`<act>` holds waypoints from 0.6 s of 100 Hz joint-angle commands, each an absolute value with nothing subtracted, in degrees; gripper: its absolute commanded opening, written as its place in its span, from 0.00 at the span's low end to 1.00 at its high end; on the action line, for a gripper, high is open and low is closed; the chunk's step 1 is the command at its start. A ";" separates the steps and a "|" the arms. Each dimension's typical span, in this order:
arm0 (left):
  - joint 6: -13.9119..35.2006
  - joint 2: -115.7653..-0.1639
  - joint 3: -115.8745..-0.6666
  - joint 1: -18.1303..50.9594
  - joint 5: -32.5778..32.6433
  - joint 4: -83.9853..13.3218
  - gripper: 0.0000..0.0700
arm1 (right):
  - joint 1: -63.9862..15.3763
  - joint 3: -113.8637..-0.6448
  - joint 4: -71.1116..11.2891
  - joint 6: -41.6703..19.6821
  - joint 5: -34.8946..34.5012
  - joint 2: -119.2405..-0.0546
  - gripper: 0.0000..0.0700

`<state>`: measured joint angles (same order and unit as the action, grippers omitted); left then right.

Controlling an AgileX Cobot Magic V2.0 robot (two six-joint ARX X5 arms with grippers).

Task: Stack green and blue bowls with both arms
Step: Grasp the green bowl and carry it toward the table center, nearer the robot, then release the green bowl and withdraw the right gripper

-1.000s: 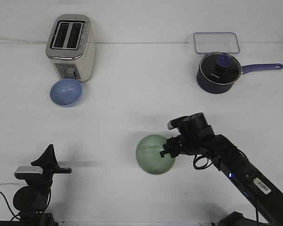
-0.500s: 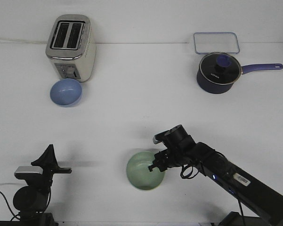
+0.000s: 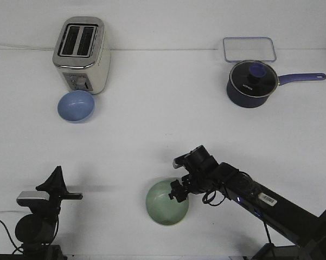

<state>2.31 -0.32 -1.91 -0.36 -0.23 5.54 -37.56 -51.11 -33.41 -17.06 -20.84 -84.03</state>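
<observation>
Fingers (image 3: 177, 193) of right arm let go of green bowl (image 3: 164, 204).

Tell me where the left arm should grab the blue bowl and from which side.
Grip the blue bowl by its thin rim, one finger inside and one outside, coming down from above. It sits upright and open. Take the near or left part of the rim, since the toaster stands right behind it.

Green bowl (image 3: 165, 204): we see it pale mint, glossy, upright, near the front edge.
Blue bowl (image 3: 76, 106): we see it periwinkle, upright, far left, just in front of the toaster.
</observation>
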 commanded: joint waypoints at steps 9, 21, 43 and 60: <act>2.52 -0.27 -0.82 -0.36 -0.36 6.11 0.02 | -36.56 -52.71 -32.93 -14.50 -20.93 -80.42 0.59; 3.79 -0.27 -0.82 -0.36 -0.40 6.11 0.02 | -34.20 -54.68 -32.42 -13.61 -18.46 -74.32 0.59; 16.21 -0.27 -1.72 -0.36 -0.36 6.68 0.01 | -27.05 -56.03 -28.08 -9.76 -7.90 -60.69 0.59; 24.14 -1.48 -6.39 -0.36 0.10 4.64 0.02 | -19.92 -54.57 -26.11 -6.59 -3.86 -52.49 0.59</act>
